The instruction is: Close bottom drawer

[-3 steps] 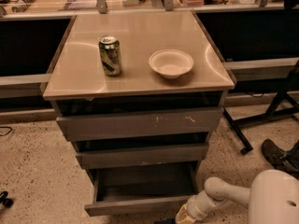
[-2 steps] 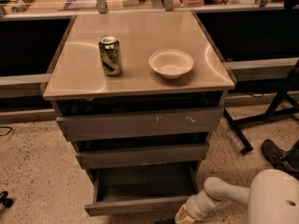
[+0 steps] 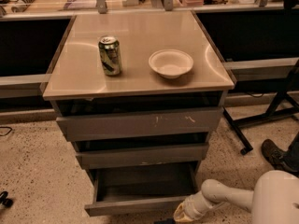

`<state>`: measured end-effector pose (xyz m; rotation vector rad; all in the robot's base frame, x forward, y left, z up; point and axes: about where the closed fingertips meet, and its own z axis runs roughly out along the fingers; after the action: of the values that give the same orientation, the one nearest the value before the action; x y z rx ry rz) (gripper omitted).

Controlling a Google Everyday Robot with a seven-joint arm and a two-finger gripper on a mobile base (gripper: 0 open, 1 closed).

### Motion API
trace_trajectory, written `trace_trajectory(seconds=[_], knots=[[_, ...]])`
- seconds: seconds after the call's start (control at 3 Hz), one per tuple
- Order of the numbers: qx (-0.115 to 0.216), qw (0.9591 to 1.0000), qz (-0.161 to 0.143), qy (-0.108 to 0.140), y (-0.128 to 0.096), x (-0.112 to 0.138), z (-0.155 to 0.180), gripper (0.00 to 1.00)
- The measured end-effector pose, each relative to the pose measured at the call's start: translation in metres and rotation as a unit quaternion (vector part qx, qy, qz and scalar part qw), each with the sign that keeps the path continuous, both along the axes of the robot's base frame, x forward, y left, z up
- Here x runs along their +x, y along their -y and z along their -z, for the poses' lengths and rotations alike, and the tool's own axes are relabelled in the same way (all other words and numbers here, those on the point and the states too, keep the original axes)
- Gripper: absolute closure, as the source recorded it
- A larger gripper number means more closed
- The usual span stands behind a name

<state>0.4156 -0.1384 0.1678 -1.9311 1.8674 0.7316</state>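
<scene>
**Dim amber light from overhead**

I see soft glare on the cabinet top [image 3: 135, 55] toward 10 and 2 o'clock. Shadow fills the open bottom drawer [image 3: 140, 188] and the gaps above it. My gripper [image 3: 181, 213], near 6 o'clock, catches pale light.

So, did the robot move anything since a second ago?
No, nothing visibly changed. The gripper is still down low by the right front corner of the bottom drawer, and that drawer is still pulled out. The can and the bowl sit on the cabinet top as before.
</scene>
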Motion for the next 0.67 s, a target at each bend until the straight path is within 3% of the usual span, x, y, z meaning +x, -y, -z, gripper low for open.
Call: trace_trajectory(seconds=[0.33, 0.67], knots=[[0.017, 0.9976, -0.018, 0.064, -0.006, 0.019, 0.005, 1.0], [0.044, 0.9915, -0.023, 0.12, -0.012, 0.039, 0.009, 1.0]])
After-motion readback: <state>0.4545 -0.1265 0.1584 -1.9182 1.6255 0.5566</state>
